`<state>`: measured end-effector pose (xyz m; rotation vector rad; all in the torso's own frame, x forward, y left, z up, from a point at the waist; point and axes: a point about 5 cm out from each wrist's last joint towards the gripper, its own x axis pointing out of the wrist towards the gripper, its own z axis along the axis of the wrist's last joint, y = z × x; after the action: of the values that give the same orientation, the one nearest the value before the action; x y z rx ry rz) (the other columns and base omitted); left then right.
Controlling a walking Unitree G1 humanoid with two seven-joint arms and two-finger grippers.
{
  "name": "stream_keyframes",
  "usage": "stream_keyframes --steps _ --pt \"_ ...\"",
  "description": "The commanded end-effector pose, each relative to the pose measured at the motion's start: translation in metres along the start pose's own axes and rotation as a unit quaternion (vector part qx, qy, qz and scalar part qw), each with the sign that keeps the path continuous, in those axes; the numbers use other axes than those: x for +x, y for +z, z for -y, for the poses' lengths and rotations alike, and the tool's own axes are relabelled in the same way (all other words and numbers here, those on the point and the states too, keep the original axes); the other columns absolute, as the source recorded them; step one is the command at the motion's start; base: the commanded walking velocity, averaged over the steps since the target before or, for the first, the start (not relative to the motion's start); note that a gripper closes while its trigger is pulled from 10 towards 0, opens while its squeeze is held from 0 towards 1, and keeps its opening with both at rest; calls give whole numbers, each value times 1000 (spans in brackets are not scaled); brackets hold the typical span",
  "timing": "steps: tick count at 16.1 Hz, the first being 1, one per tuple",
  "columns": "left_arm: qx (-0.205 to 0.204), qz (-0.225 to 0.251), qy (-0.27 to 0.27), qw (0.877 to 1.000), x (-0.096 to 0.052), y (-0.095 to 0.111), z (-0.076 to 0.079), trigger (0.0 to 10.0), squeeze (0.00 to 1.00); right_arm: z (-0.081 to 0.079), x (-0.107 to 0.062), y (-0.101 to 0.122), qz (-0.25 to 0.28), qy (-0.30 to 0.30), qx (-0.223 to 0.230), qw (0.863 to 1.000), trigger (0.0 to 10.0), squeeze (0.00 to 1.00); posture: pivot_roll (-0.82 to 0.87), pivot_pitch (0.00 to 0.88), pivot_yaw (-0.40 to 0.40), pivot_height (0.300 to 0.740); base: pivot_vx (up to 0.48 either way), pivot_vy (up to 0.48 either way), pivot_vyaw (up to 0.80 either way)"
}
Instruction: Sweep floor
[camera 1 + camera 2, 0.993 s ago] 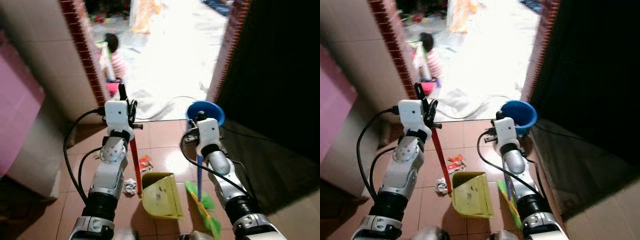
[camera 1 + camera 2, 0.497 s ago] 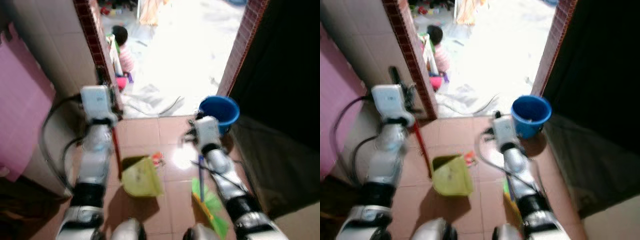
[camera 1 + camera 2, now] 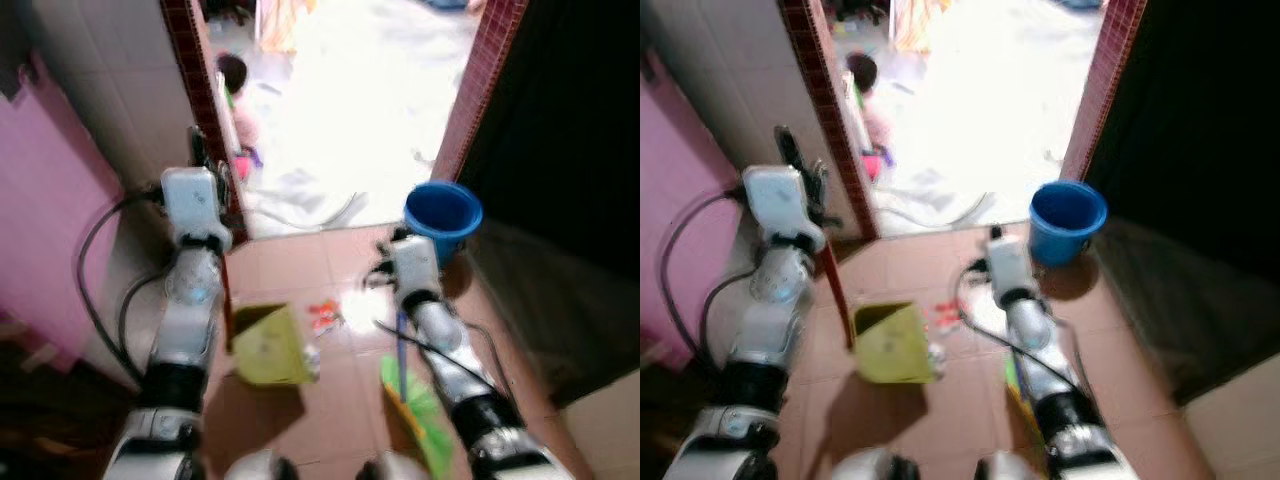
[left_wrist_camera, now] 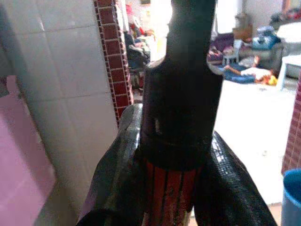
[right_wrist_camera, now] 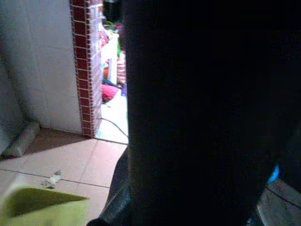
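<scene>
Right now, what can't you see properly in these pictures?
- The right tool's fingers: in the right wrist view a big dark shape covers them.
- The small scraps on the floor: too blurred in the eye views to tell what they are.
- The broom: its head is cut off by the bottom edge of the left eye view.
- The person in the doorway: washed out by bright light.

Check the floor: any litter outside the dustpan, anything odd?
Yes. Red scraps lie loose on the tiles beside the yellow dustpan, not in it. A small person sits in the doorway ahead, near the sweeping path.
</scene>
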<state>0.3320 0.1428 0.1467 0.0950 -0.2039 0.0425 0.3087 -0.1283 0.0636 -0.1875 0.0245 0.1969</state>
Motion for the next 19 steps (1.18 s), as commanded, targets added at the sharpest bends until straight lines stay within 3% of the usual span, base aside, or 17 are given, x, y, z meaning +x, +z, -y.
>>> stream_keyframes --steps 1,6,7,11,14,17,19 --pt "-12 27 15 999 4 8 -3 10000 0 -4 3 3 1 4 4 1000 10000 0 -42 0 26 740 0 0 0" --pt "0 -6 24 1000 -6 -23 -8 10000 0 -4 3 4 2 4 3 1000 10000 0 -44 0 26 740 0 0 0" --pt "15 -22 40 999 -10 -36 -10 10000 0 -2 5 6 8 1 2 1000 10000 0 -45 0 26 740 0 0 0" --pt "37 -31 86 995 -14 -52 -13 10000 0 6 11 14 21 -11 -2 1000 10000 0 -48 0 25 740 0 0 0" --pt "19 -38 93 995 -16 -58 -5 10000 0 9 11 16 25 -15 -1 1000 10000 0 -60 0 23 740 0 0 0" --pt "-20 -31 60 998 -16 -55 8 10000 0 8 8 15 28 -15 1 1000 10000 0 -62 0 27 740 0 0 0" --pt "-19 -22 58 998 -16 -54 10 10000 0 6 7 14 28 -12 0 1000 10000 0 -61 0 28 740 321 0 0"
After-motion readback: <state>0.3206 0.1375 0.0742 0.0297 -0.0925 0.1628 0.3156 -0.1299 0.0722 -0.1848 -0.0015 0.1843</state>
